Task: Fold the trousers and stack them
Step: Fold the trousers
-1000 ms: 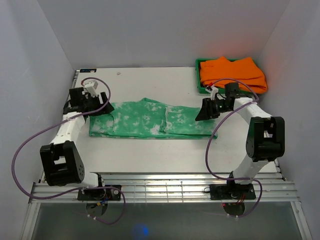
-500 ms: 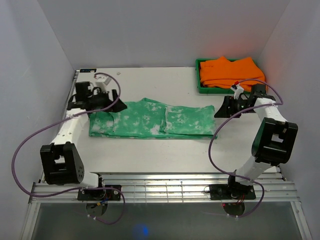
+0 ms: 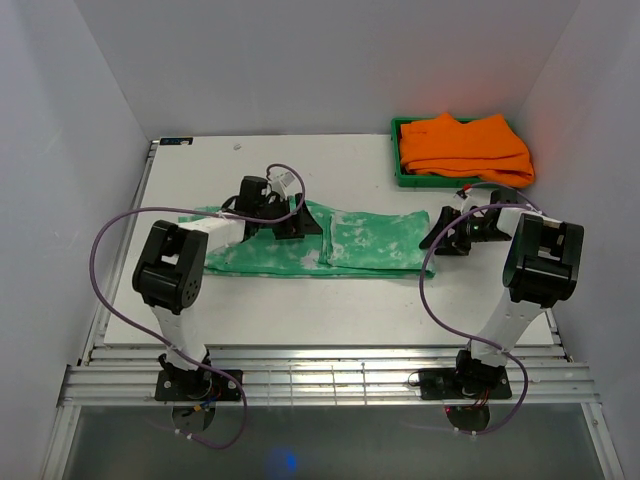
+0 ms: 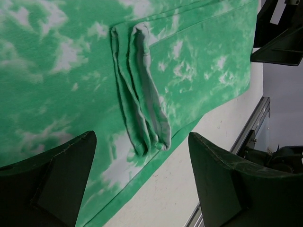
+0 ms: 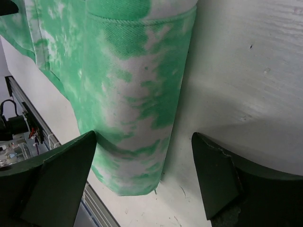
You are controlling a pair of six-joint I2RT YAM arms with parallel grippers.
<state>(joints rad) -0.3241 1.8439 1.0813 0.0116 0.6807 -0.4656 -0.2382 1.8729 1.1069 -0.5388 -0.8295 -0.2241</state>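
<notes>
The trousers (image 3: pixel 350 240), green with white mottling, lie flat across the middle of the table, folded lengthwise, with a bunched hem ridge (image 4: pixel 142 99) near the centre. My left gripper (image 3: pixel 297 224) hovers over their middle, open, with nothing between its fingers (image 4: pixel 142 189). At the trousers' right end my right gripper (image 3: pixel 437 237) stands open. In the right wrist view the cloth's rounded end (image 5: pixel 137 94) lies below its spread jaws (image 5: pixel 144 175), not pinched.
A green bin (image 3: pixel 396 150) at the back right holds folded orange garments (image 3: pixel 462 147). The white table (image 3: pixel 330 305) ends in metal rails (image 3: pixel 330 375) at the front. White walls close in on both sides.
The left arm swung from the trousers' left end to over their middle. The right gripper pulled off the right end, moved out, came back to its edge, and opened wider.
</notes>
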